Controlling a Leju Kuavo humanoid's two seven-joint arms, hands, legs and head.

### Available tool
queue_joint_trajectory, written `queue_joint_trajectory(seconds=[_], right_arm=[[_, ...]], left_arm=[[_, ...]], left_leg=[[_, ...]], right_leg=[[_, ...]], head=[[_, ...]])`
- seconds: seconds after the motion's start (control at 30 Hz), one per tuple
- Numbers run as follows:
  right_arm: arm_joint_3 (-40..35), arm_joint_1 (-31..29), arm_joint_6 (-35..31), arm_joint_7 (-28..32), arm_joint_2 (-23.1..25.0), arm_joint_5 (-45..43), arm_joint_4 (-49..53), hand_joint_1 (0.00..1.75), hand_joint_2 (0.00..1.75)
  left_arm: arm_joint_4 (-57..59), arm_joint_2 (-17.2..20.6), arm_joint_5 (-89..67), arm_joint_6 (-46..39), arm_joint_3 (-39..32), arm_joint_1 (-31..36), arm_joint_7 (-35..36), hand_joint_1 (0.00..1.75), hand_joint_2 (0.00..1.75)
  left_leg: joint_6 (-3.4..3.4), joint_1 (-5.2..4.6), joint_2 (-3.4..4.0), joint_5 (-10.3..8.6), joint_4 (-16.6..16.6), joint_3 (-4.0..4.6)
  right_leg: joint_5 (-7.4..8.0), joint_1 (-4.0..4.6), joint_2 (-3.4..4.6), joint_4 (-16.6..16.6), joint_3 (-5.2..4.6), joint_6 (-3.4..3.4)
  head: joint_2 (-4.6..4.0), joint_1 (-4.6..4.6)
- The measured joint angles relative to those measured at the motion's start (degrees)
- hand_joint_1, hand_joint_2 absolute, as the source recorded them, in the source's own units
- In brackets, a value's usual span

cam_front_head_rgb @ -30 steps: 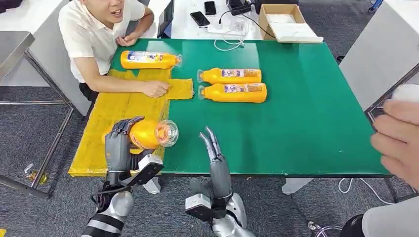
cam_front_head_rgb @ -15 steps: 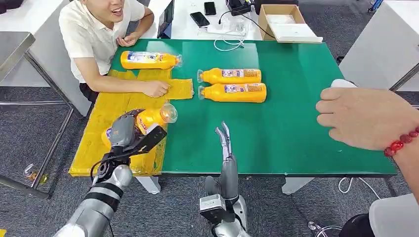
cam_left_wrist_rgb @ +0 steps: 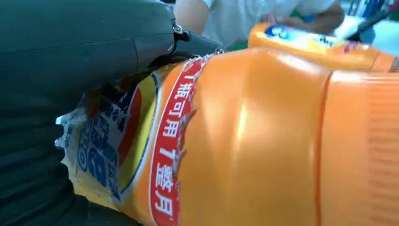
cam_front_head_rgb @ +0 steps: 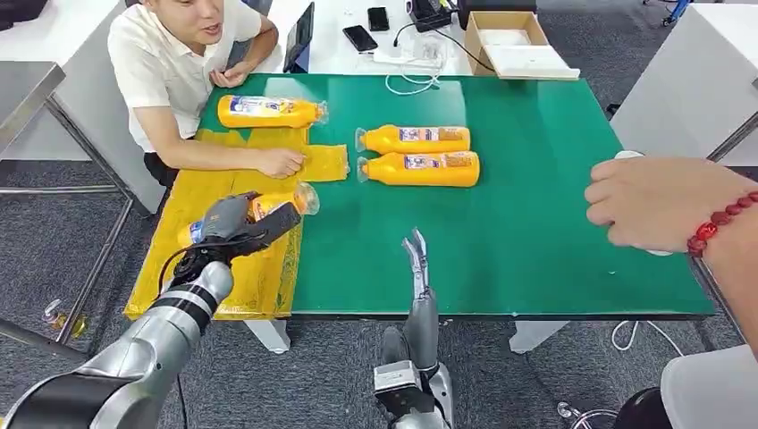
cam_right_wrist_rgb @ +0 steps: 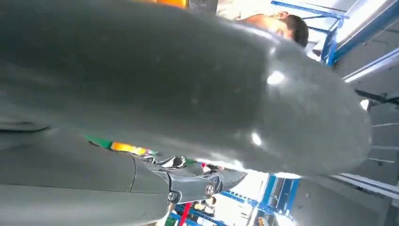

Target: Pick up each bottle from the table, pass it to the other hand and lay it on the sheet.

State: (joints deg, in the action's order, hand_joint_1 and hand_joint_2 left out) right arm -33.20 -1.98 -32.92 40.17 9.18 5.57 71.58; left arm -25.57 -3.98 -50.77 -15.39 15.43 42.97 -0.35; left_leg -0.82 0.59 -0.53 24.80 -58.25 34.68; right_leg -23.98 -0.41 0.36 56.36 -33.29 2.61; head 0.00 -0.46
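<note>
Over yellow sheet, head view: left hand wrapped round orange bottle, held level; may roll off sheet's edge onto green table if dropped early. Right hand beside sheet, upright, fingertips slightly apart, empty. Left wrist view: fingers clamped over bottle's label. Right wrist view: finger state cannot tell.

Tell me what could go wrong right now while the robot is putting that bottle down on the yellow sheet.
1. The left hand grips the bottle over the yellow sheet; laid on its round side, it might roll off onto the green table.
2. A seated person's hand rests on the sheet just beyond the bottle, so a forward reach could bump it.
3. Another person's hand hovers over the table's right side, within reach of the open right hand.
</note>
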Motion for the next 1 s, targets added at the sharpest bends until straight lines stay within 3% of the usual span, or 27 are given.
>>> queue_joint_trajectory(seconds=[0.17, 0.2, 0.23, 0.27, 0.37, 0.43, 0.47, 0.57, 1.0], right_arm=[[0.09, 0.09, 0.02, 0.0, 0.07, 0.15, 0.0, 0.0, 0.0], [0.09, 0.11, 0.02, 0.02, 0.07, 0.17, 0.0, 0.0, 0.0], [0.11, 0.13, 0.0, 0.02, 0.07, 0.2, 0.0, 0.0, 0.0], [0.13, 0.14, 0.0, 0.02, 0.07, 0.2, 0.0, 0.0, 0.0], [0.15, 0.17, -0.04, 0.02, 0.09, 0.72, 0.0, 0.0, 0.0], [0.22, 0.19, -0.04, 0.02, 0.11, 1.0, -0.02, 0.0, 0.0], [0.26, 0.19, -0.07, 0.02, 0.13, 1.09, -0.04, 0.0, 0.0], [0.35, 0.2, -0.15, 0.0, 0.17, 1.42, -0.24, 0.0, 0.0], [0.37, 0.15, -0.63, 0.0, 0.2, 2.05, -1.66, 0.0, 0.0]], left_arm=[[1.79, -0.02, -1.09, 5.55, 0.31, 1.81, 0.09, 0.84, 1.75], [1.99, -0.02, -1.16, 6.27, 0.37, 2.02, 0.11, 0.77, 1.75], [2.18, -0.02, -1.24, 6.6, 0.44, 2.19, 0.13, 0.45, 1.75], [2.32, -0.02, -1.31, 6.82, 0.5, 2.25, 0.15, 0.52, 1.75], [2.73, -0.09, -1.51, 8.44, 0.66, 2.29, 0.17, 0.37, 1.75], [3.06, -0.26, -2.06, 9.35, 0.83, 2.28, 0.5, 0.37, 1.75], [3.15, -0.33, -2.29, 9.68, 1.0, 2.27, 0.78, 0.23, 1.75], [3.63, -0.39, -2.69, 10.64, 1.33, 2.25, 1.14, 0.02, 1.75], [4.63, -0.42, 0.39, 12.91, 1.38, 1.04, -0.33, 0.0, 1.75]], left_leg=[[0.0, -0.01, 0.0, 0.0, 0.0, -0.18], [0.0, -0.01, 0.01, 0.0, 0.0, -0.2], [0.0, -0.01, 0.01, 0.0, 0.0, -0.21], [0.0, -0.01, 0.01, 0.0, 0.0, -0.21], [0.0, -0.02, 0.01, 0.0, 0.0, -0.21], [0.0, -0.02, 0.06, 0.0, 0.0, -0.21], [0.0, -0.02, 0.07, 0.0, 0.0, -0.21], [0.01, -0.02, 0.06, 0.01, 0.0, -0.21], [0.02, -0.04, 0.03, 0.03, 0.0, -0.2]], right_leg=[[-0.01, -0.01, 0.0, 0.0, 0.19, 0.0], [-0.01, -0.01, 0.01, 0.0, 0.21, 0.0], [-0.01, -0.01, 0.01, 0.0, 0.21, 0.0], [-0.01, -0.01, 0.01, 0.0, 0.21, 0.0], [-0.01, -0.01, 0.01, 0.0, 0.22, 0.0], [0.0, -0.01, 0.07, 0.0, 0.21, 0.0], [0.0, -0.01, 0.09, 0.0, 0.2, 0.0], [0.0, -0.01, 0.08, 0.0, 0.19, 0.0], [-0.02, -0.03, 0.06, -0.01, 0.24, 0.0]], head=[[0.0, 0.0], [0.0, 0.0], [0.0, 0.02], [0.0, 0.0], [0.0, 0.0], [0.0, 0.02], [0.0, 0.0], [0.0, 0.0], [0.0, 0.0]])
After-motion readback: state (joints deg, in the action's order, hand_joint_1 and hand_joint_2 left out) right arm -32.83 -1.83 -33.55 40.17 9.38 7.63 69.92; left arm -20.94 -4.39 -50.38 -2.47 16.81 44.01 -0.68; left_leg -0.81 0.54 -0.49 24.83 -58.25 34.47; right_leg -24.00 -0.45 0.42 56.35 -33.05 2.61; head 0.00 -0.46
